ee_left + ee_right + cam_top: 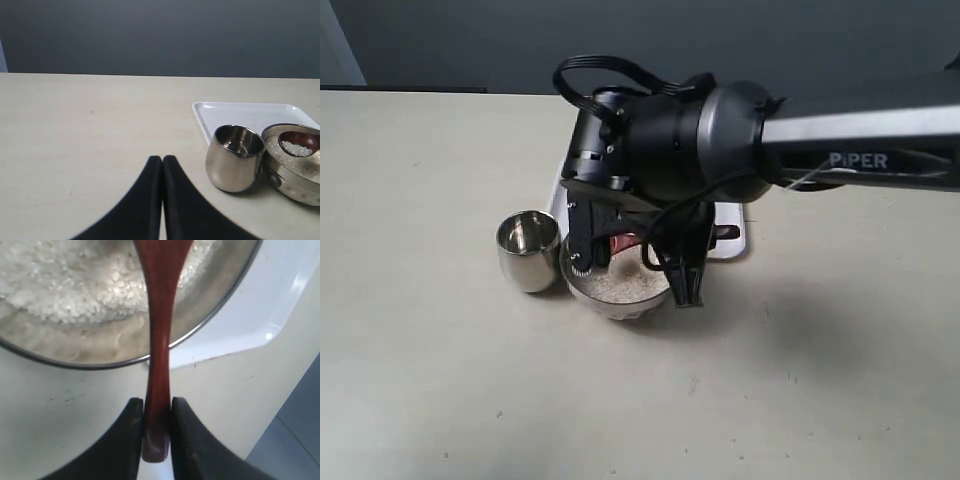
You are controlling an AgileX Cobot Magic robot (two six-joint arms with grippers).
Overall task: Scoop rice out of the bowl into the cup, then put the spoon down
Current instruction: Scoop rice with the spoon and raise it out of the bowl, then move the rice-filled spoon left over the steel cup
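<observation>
The metal bowl (617, 290) holds white rice (620, 285) and stands beside the small steel cup (528, 250). My right gripper (157, 405) is shut on the handle of the reddish-brown wooden spoon (159, 340), whose head reaches over the rice (75, 285) in the bowl (210, 315). In the left wrist view the spoon head (299, 145) carries grains above the bowl (295, 172), with the cup (234, 157) next to it, empty inside. My left gripper (162, 161) is shut with nothing in it, high over the table, short of the cup.
A white tray (732, 235) lies behind the bowl, mostly hidden by the right arm (700, 140) in the exterior view; it shows as the tray (240, 112) in the left wrist view. Bare beige table (440, 380) surrounds them.
</observation>
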